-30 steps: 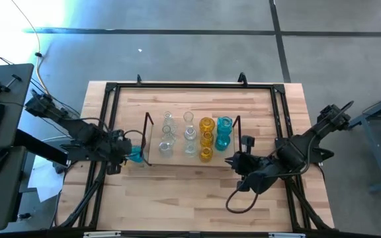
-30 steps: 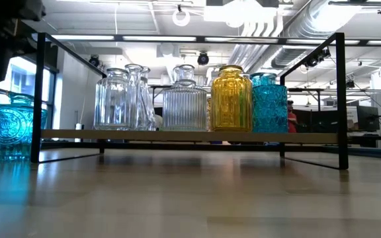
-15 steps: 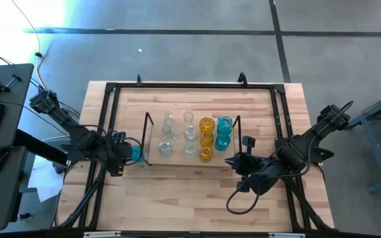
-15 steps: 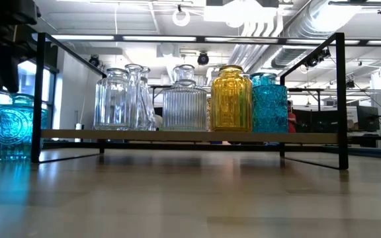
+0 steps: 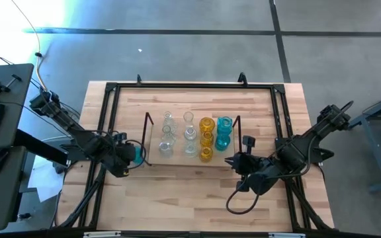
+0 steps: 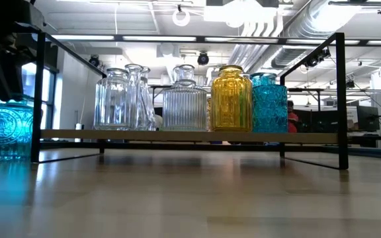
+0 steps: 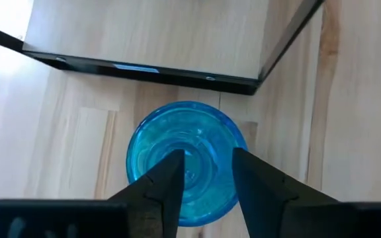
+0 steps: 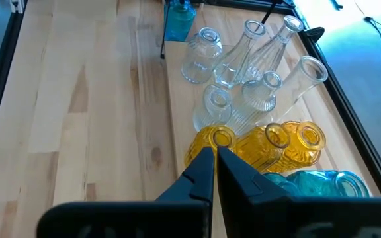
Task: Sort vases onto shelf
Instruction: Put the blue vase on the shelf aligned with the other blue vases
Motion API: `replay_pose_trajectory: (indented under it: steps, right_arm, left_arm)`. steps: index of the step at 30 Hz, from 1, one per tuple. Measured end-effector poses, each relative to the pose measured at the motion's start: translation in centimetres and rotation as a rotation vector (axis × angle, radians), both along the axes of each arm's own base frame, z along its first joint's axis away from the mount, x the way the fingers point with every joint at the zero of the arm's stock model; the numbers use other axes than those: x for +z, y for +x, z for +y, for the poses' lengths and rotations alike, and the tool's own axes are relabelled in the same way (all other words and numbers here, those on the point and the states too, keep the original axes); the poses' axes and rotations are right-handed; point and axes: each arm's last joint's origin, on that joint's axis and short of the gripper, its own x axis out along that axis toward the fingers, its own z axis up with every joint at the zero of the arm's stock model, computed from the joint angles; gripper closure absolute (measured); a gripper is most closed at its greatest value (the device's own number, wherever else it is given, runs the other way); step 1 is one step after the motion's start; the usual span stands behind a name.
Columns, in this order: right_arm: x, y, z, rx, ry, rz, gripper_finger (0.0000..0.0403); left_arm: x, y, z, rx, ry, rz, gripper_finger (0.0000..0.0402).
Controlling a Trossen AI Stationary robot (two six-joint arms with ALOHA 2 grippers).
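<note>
Wooden table [image 5: 197, 198]: left pincer [image 7: 204, 173] grips one blue vase [image 7: 185, 158]; right pincer [image 8: 215, 162] closed.

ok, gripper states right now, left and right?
Left gripper: fingers either side of the turquoise vase beside the shelf; whether it's actually gripped cannot be told.
Right gripper: closed, empty, near the shelf's right end.

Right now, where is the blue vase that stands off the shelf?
High view: the blue vase stands on the table beside the shelf's left end, at the left gripper.
</note>
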Motion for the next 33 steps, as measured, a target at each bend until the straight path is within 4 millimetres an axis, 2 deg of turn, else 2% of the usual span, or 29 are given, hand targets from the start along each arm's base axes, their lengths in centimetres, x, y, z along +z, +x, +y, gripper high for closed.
replay_pose_trajectory:
  steps: [4,10,18,24,29,33]
  right_arm:
    - [0.0,0.0,0.0,0.001,-0.002,0.0,0.0403]
    - [0.0,0.0,0.0,0.013,-0.016,0.005,0.0403]
    - [-0.1,-0.1,0.0,0.031,-0.01,0.024,0.0403]
    - [-0.1,-0.1,0.2,0.055,0.029,0.047,0.0403]
    - [-0.4,-0.6,1.0,0.077,0.041,0.046,0.0403]
    - [-2.0,-1.1,1.8,0.068,0.066,0.055,0.0403]
  left_arm:
    - [-0.1,0.1,-0.1,0.016,-0.018,0.011,0.0311]
    - [1.0,0.2,-0.5,-0.034,-0.077,0.039,0.0385]
    - [4.0,0.3,-1.2,-0.085,-0.184,0.07,0.0391]
    - [6.8,0.6,-2.8,-0.142,-0.306,0.016,0.0392]
    - [8.5,2.1,-5.1,-0.198,-0.332,-0.068,0.0392]
    - [9.4,4.3,-7.3,-0.257,-0.262,-0.081,0.0392]
